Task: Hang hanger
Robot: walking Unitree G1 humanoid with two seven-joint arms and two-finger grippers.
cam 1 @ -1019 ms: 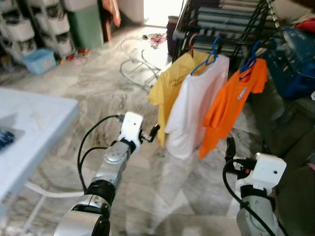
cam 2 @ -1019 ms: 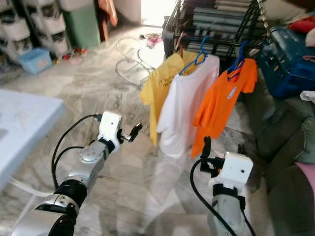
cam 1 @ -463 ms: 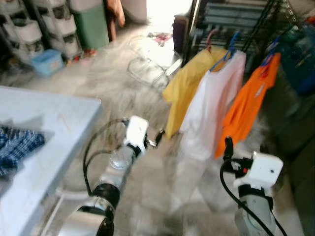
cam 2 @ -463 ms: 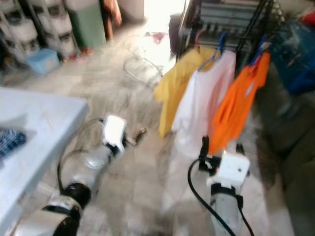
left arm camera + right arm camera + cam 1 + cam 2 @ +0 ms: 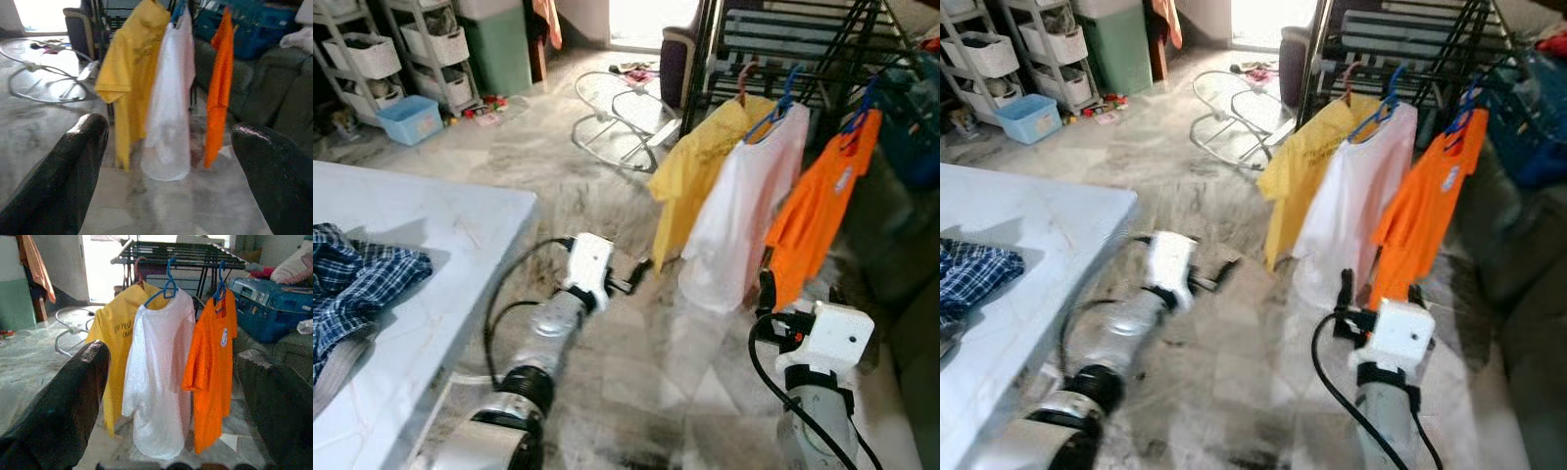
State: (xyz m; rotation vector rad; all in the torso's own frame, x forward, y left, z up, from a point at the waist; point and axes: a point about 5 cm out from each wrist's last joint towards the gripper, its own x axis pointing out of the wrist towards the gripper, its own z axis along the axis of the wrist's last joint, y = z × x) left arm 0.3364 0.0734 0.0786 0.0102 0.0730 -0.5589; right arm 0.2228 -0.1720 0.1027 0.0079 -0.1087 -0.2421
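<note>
A black drying rack [image 5: 803,29] stands ahead to the right. Three shirts hang from it: a yellow shirt [image 5: 700,176], a white shirt [image 5: 744,215] on a blue hanger [image 5: 773,98], and an orange shirt [image 5: 818,211] on another blue hanger [image 5: 862,103]. My left gripper [image 5: 636,274] is held out over the floor, short of the yellow shirt; it is open and empty, its fingers [image 5: 73,161] wide apart. My right gripper [image 5: 798,294] is raised in front of the orange shirt, also open and empty [image 5: 171,357].
A white table [image 5: 431,225] at my left carries a blue plaid cloth [image 5: 352,279]. A wire frame [image 5: 622,113] lies on the marble floor before the rack. Shelf units [image 5: 382,59], a blue tub [image 5: 411,117] and a green bin [image 5: 499,49] line the back. A dark sofa [image 5: 911,323] is at right.
The camera has swung, so more of the table and the plaid cloth has come into view and the rack sits further right. Both arms keep the same open pose.
</note>
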